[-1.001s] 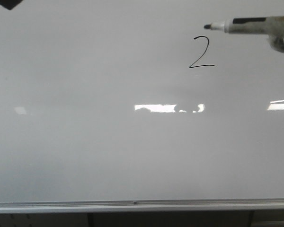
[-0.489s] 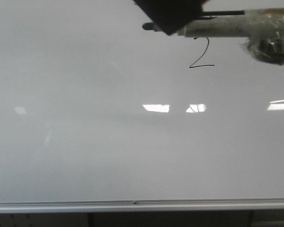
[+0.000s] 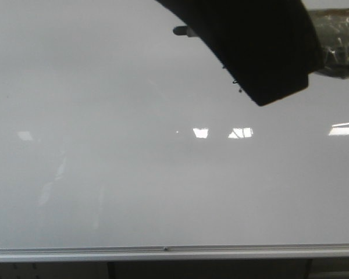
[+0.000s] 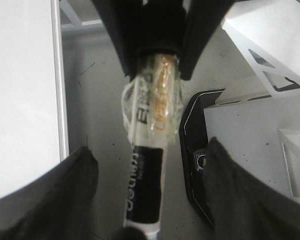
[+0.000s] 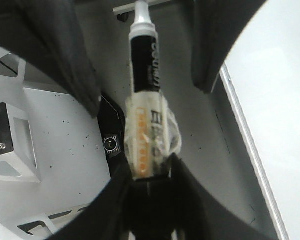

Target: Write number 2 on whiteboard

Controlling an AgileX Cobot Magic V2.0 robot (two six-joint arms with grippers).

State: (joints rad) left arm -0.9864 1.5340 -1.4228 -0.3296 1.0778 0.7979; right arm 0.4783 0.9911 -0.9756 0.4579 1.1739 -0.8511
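The whiteboard (image 3: pixel 134 174) fills the front view, with its silver rail (image 3: pixel 163 253) along the bottom. My right gripper (image 5: pixel 150 172) is shut on the tape-wrapped rear end of a black-and-white marker (image 5: pixel 145 65). In the front view only the marker's tip (image 3: pixel 180 31) and the taped right gripper (image 3: pixel 337 49) stick out from behind my left gripper (image 3: pixel 256 46), a large dark shape. My left gripper (image 4: pixel 152 197) is open, with a finger on each side of the marker barrel (image 4: pixel 146 192), apart from it. The number 2 is almost wholly hidden; only the end of its base stroke (image 3: pixel 236 82) shows.
Bright light reflections (image 3: pixel 221 132) lie on the board. Below the grippers, the wrist views show a black camera unit (image 4: pixel 196 160), white cut-out brackets (image 4: pixel 270 55) and the board's edge (image 5: pixel 245 130).
My left gripper swept in from the top left, down and to the right. It now covers the 2 and most of the marker. The marker moved left a second ago and has since held still.
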